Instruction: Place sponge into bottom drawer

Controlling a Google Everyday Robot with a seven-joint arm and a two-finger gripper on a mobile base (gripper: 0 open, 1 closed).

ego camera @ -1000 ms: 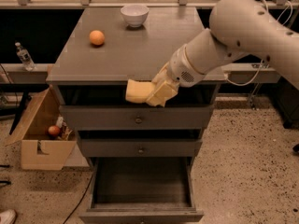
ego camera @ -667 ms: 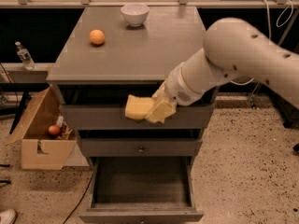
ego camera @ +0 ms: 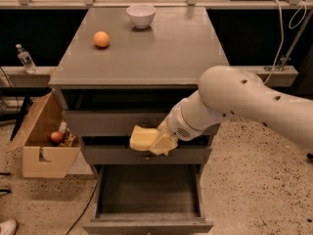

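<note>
The pale yellow sponge (ego camera: 143, 138) is held in my gripper (ego camera: 157, 142), in front of the middle drawer's face. The gripper's fingers are shut on the sponge's right end. The white arm reaches in from the right. Below, the bottom drawer (ego camera: 148, 223) stands pulled open, its dark wood floor showing and nothing in it. The sponge hangs above the drawer's back part.
An orange (ego camera: 101, 38) and a white bowl (ego camera: 141, 14) sit on the cabinet top (ego camera: 161, 53). A cardboard box (ego camera: 41, 141) with small items stands on the floor at the left. A bottle (ego camera: 24, 58) stands on a ledge at the far left.
The gripper with the sponge has moved down, from the top drawer's level to the middle drawer's face, closer to the open bottom drawer.
</note>
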